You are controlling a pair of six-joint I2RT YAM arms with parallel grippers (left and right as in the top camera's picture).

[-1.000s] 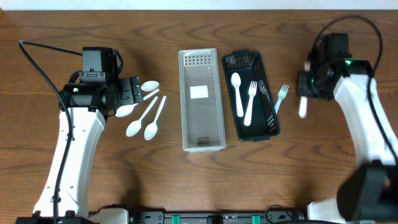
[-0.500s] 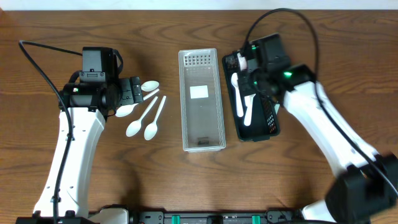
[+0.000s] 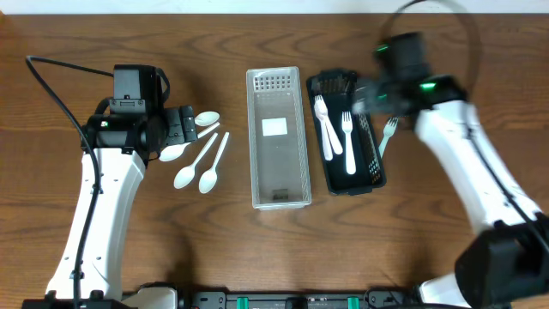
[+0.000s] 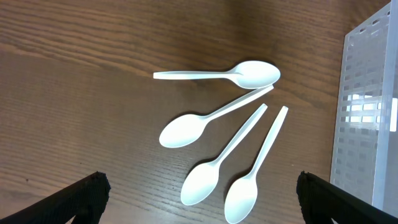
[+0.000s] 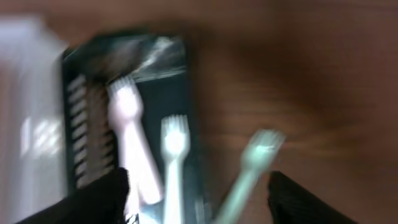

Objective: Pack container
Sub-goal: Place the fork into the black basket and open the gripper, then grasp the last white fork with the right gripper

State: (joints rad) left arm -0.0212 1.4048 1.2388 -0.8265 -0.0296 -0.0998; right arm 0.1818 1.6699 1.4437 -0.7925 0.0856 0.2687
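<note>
Two containers stand side by side mid-table: a clear one and a black one. White forks lie in the black one, also blurred in the right wrist view. One loose fork rests on the wood right of it. Several white spoons lie left of the clear container. My left gripper hangs open above the spoons, its jaws holding nothing. My right gripper is a blur just right of the black container's far end, open and holding nothing.
The clear container holds only a white label. Bare wooden table lies in front of both containers and at the far right. A black cable loops beside the left arm.
My right arm swung from the far right over the black container with a white utensil, then opened; another fork now lies in the black container. The left arm stayed still.
</note>
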